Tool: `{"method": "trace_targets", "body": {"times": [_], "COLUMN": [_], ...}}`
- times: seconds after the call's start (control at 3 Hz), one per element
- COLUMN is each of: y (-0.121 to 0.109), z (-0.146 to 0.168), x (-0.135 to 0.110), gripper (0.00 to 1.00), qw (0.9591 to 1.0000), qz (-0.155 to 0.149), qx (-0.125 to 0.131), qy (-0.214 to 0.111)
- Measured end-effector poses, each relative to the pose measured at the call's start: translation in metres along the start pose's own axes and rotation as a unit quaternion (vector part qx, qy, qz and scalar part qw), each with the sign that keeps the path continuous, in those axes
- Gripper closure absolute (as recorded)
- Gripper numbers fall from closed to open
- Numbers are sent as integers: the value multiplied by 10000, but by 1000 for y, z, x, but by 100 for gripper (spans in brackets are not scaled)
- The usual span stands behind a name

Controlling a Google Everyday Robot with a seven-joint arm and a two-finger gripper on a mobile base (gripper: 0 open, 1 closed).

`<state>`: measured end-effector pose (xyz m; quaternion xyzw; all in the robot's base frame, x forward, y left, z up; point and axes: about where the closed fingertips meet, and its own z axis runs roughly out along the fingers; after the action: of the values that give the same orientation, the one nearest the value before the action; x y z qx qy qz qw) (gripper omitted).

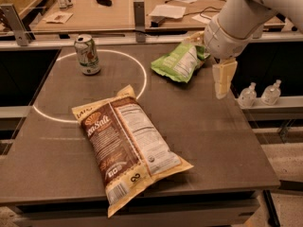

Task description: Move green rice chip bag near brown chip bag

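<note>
The green rice chip bag lies at the back right of the dark table, just outside the white circle line. The brown chip bag lies flat near the table's front, label side up, with its "Sea Salt" lettering showing. My gripper hangs pointing down just right of the green bag and above the table's right side, with nothing seen in it. The white arm above it hides the green bag's far right corner.
A green-and-white drink can stands at the back left inside the circle line. Two small clear bottles stand on a ledge right of the table. A wooden desk with papers and cables lies behind.
</note>
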<state>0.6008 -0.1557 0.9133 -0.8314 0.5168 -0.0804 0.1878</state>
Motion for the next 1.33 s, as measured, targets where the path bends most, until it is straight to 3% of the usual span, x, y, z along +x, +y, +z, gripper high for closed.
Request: {"method": "trace_targets", "body": {"times": [0.67, 1.33], "y": [-51, -97], "z": [28, 38], "x": [18, 52], "gripper": [0, 0], "qw": [9986, 9968], "qz": [-142, -288], "qx": [-119, 19], "qy": [487, 744]}}
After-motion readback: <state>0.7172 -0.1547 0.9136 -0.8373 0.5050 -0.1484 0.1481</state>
